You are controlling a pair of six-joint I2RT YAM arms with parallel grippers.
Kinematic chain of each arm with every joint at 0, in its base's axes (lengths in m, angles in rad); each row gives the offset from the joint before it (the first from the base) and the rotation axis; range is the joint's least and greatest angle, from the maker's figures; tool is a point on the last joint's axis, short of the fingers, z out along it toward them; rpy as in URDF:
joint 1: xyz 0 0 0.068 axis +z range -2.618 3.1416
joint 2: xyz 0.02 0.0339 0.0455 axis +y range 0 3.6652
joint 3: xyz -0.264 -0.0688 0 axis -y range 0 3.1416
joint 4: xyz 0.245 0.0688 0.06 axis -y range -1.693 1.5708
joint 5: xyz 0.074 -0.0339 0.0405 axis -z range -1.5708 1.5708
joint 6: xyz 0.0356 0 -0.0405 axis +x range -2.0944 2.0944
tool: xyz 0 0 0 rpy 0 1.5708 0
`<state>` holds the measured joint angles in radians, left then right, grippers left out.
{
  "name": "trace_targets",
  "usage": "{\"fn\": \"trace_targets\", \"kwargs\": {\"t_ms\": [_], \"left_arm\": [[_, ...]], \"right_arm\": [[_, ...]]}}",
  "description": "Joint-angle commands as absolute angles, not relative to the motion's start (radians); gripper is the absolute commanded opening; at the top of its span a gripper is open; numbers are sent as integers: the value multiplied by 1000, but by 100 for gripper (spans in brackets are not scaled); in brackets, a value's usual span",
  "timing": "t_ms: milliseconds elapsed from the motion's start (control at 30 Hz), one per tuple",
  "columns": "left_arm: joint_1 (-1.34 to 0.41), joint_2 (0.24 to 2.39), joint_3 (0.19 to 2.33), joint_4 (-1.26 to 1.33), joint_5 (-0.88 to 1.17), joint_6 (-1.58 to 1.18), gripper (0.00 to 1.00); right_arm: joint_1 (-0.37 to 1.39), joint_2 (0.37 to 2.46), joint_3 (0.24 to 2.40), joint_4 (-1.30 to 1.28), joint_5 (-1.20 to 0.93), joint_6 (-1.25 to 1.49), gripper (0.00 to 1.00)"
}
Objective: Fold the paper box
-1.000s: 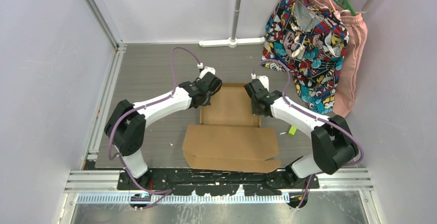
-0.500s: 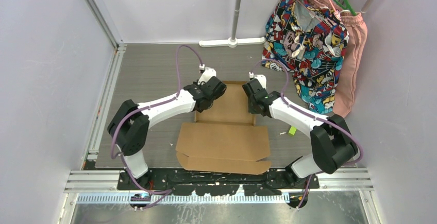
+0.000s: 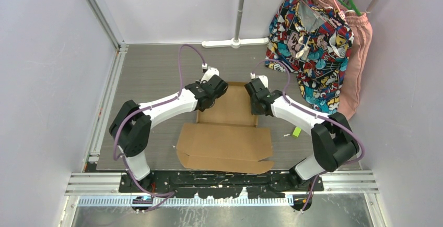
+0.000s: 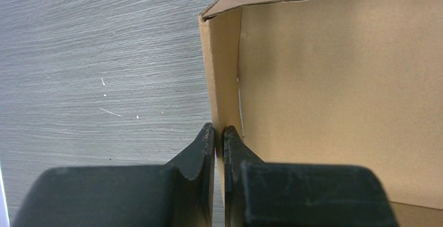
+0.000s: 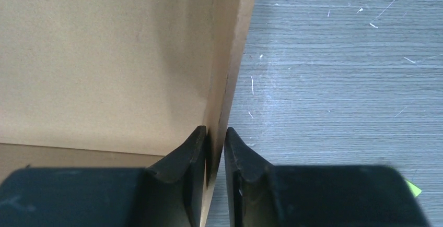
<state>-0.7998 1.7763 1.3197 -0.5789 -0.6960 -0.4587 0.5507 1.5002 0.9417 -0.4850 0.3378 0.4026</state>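
Brown corrugated cardboard makes up the one paper box (image 3: 224,141), which lies on the grey wood-grain desk (image 3: 151,75) between the two arms, roughly midway across. Its far half is a shallow tray with walls standing upright. Its near half is a wide panel with flaps, lying flat and reaching toward the arm bases.

Two tools meet the tray, one on each side. The left tool (image 4: 219,133) has its two dark fingers pressed together on the left side wall (image 4: 225,81), pinching it well short of the far left corner. The right tool (image 5: 216,133) straddles the right side wall (image 5: 227,55), one finger inside the tray and one outside. The inner finger touches the cardboard, and the fingers stand slightly wider than the left pair; I cannot tell whether they grip the wall.

One small lime-green scrap (image 3: 296,131) lies on the desk just right of the box. Two garments hang at the far right corner: a comic-print shirt (image 3: 308,39) and, beside it, a pink garment (image 3: 358,65).
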Motion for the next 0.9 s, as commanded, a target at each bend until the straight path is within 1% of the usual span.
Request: {"fn": "trace_targets", "kwargs": {"t_ms": [0, 33, 167, 267, 633, 867], "left_arm": [[-786, 1775, 1324, -622, -705, -405, 0], [-786, 1772, 1314, -610, -697, -401, 0], [-787, 1770, 1305, -605, -693, -395, 0], [-787, 1755, 1289, -592, -696, -387, 0], [-786, 1734, 1260, -568, -702, -373, 0], [-785, 1725, 1263, -572, -710, -367, 0]], "right_arm": [[521, 1510, 992, -525, 343, 376, 28], [514, 1512, 998, -521, 335, 376, 31], [487, 1518, 1013, -505, 310, 376, 34], [473, 1512, 1028, -487, 303, 383, 39], [460, 1514, 1084, -420, 333, 379, 46], [450, 1554, 1125, -403, 326, 370, 46]]}}
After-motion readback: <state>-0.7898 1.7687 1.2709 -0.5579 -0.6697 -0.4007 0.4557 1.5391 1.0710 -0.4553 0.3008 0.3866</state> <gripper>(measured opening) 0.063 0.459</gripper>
